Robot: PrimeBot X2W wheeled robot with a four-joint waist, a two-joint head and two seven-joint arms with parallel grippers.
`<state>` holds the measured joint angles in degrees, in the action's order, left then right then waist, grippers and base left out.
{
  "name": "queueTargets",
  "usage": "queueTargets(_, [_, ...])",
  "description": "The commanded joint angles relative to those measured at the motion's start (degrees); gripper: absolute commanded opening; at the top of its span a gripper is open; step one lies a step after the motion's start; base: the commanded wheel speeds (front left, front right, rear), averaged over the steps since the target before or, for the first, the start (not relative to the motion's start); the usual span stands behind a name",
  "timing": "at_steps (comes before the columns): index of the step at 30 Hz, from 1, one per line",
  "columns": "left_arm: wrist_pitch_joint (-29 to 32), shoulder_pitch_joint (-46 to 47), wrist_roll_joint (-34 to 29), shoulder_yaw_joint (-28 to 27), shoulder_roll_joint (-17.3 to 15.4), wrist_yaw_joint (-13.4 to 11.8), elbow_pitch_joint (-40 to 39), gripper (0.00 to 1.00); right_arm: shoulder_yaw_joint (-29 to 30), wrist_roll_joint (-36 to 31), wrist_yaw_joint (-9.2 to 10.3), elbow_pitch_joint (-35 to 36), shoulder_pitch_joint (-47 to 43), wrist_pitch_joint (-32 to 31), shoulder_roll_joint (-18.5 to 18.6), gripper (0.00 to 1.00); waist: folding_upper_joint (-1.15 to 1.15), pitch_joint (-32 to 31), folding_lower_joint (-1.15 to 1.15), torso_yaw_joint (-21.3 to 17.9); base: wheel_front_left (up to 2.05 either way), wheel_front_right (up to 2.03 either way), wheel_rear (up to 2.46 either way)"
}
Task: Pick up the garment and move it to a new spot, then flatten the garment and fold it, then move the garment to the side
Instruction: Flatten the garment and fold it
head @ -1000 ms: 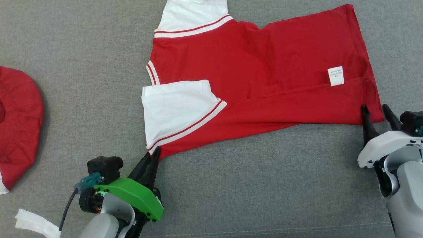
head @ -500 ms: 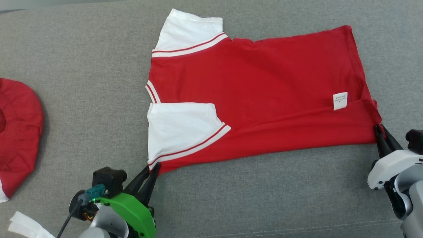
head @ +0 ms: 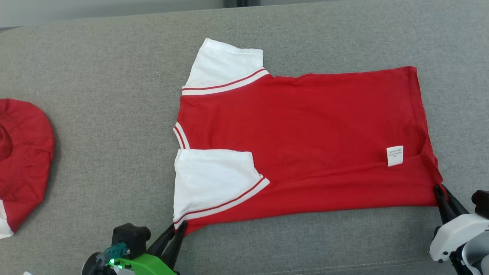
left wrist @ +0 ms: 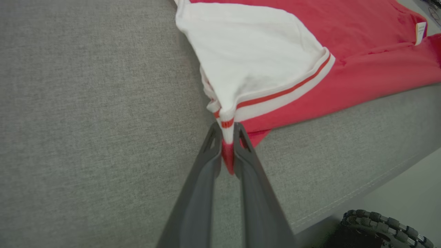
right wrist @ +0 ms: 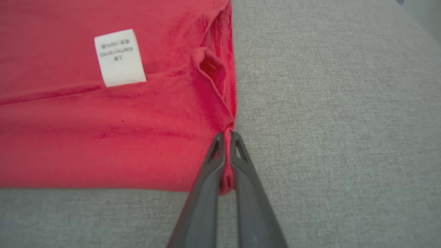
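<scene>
A soft red knit shirt (head: 305,152), white-sleeved, lies flat on the grey woven worktop (head: 95,152), long axis left-right, collar leftward. The left tool (head: 178,226) pinches its shoulder corner; the right tool (head: 440,189) clamps its hem corner.

A bare strip of grey desk (head: 305,236) runs on the near side between the left claw (head: 180,224) and the right claw (head: 440,188), each pinched on a near corner of the garment (head: 305,141). Ahead of both claws the spread garment covers the surface. Well off to the left claw's left lies a second red cloth (head: 23,160), with open fabric between. The desk to the right claw's right is bare. Behind the left claw the desk edge (left wrist: 361,196) drops to the floor (left wrist: 417,172).
</scene>
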<state>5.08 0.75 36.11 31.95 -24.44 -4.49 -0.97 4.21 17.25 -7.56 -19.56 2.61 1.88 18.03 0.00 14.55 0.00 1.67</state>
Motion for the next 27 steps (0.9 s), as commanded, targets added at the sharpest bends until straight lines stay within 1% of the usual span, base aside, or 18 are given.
queueTargets(1, [0.28,-0.94,0.13,0.12,-0.28,-0.59,-0.07,0.0,0.4,-0.52,0.14,0.61,-1.08,-0.34,-0.17,0.0,0.0,-0.23,0.0,-0.16,0.0,0.0,0.0])
queueTargets(6, [2.11,-1.87,0.87,0.59,-0.24,-1.68,-0.07,0.0,1.25,-1.9,0.14,1.74,-2.12,-0.84,-0.87,0.0,0.0,-0.8,0.0,-0.5,0.0,0.0,0.0])
queueTargets(10, [2.79,-2.22,0.86,0.8,-0.88,-1.87,0.21,0.0,1.3,-2.88,0.14,1.32,-1.77,0.0,-0.56,0.0,0.0,-1.29,0.0,-0.76,0.0,0.0,0.0])
queueTargets(13, [3.23,-2.6,1.38,0.98,-0.89,-1.47,0.09,0.0,1.39,-3.37,0.14,0.74,-1.89,0.2,-0.46,0.0,0.0,-1.77,0.0,-0.76,0.0,0.0,0.0])
queueTargets(14, [3.34,-2.74,1.54,0.97,-0.9,-1.39,0.06,0.0,1.4,-3.38,0.14,0.5,-1.98,0.29,-0.39,0.11,0.0,-1.92,0.0,-0.73,0.0,0.0,0.0])
queueTargets(15, [3.43,-2.78,1.62,1.01,-0.95,-1.34,0.02,0.0,1.39,-3.45,0.14,0.37,-2.08,0.33,-0.4,0.26,0.0,-2.03,0.0,-0.72,0.0,0.0,0.0])
queueTargets(16, [3.6,-2.86,1.82,1.01,-0.98,-1.36,-0.02,0.0,1.4,-3.55,0.14,0.25,-2.23,0.41,-0.41,0.46,0.0,-2.13,0.0,-0.7,0.0,0.0,0.0])
queueTargets(17, [3.83,-2.92,1.98,1.03,-1.01,-1.45,0.04,0.04,1.46,-3.62,0.14,0.17,-2.31,0.43,-0.43,0.71,0.0,-2.18,0.0,-0.68,0.0,0.0,0.0])
queueTargets(18, [3.88,-2.95,1.93,1.1,-1.09,-1.54,0.07,0.35,1.56,-3.74,0.14,0.1,-2.34,0.5,-0.44,1.0,0.0,-2.19,0.0,-0.67,0.0,0.0,0.0])
queueTargets(19, [3.96,-2.98,1.98,1.11,-1.12,-1.57,0.1,0.43,1.69,-3.88,0.14,0.15,-2.3,0.57,-0.47,1.0,0.0,-2.19,0.0,-0.67,0.0,0.0,0.0])
queueTargets(20, [4.02,-2.99,1.97,1.16,-1.14,-1.66,0.15,0.6,1.84,-4.0,0.14,0.43,-2.26,0.75,-0.56,1.0,0.0,-2.13,0.0,-0.69,0.0,0.0,0.0])
queueTargets(21, [4.03,-3.0,1.97,1.17,-1.09,-1.71,0.17,0.87,1.93,-4.0,0.14,0.69,-2.2,0.84,-0.65,1.0,0.0,-2.06,0.0,-0.71,0.0,0.0,0.0])
queueTargets(22, [3.65,-3.04,2.1,1.01,-0.9,-1.86,0.12,1.0,2.13,-4.05,0.13,1.06,-2.23,0.85,-0.66,1.0,0.0,-1.98,0.0,-0.72,0.0,0.0,0.0])
queueTargets(27, [2.73,-2.19,2.27,0.03,-1.1,-2.2,-0.98,1.0,3.19,-4.29,0.13,4.05,-2.15,1.8,-0.45,1.0,0.0,-1.63,0.0,-1.17,0.0,0.0,0.0])
